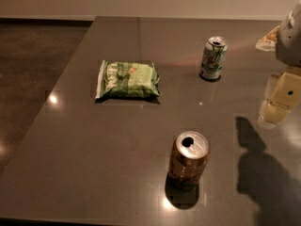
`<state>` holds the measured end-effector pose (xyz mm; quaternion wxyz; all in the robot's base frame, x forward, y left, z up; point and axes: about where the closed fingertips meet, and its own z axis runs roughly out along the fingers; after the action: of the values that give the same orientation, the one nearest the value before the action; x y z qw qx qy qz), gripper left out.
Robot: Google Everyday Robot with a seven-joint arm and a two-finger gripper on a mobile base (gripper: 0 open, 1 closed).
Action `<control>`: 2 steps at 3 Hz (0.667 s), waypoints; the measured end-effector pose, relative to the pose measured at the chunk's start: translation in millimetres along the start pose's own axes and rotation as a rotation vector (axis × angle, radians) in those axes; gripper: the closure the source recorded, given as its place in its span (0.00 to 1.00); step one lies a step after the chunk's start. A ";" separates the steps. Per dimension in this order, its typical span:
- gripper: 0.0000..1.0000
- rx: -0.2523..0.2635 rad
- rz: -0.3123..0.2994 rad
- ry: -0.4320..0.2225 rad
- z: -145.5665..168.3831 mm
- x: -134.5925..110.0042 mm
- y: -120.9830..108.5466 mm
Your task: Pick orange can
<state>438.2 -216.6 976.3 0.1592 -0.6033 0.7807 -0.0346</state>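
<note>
The orange can (pixel 188 160) is seen untouched on the table (pixel 94 145); the gripper (pixel 278 105) is held well apart at right, open and empty.

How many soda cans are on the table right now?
2. The orange can stands near the front edge; the white-and-green can stands farther back, right of the green snack bag. The gripper hangs at the right edge, touching neither.

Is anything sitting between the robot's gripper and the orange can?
No. In the camera view, only bare table and a dark shadow lie between the gripper, at the right edge, and the orange can.
</note>
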 end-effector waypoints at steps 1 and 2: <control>0.00 -0.001 -0.003 -0.015 -0.3 -0.8 7.7; 0.00 -0.059 -0.015 -0.118 9.4 -3.5 34.3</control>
<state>409.8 -202.8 959.7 0.1867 -0.6147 0.7660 0.0227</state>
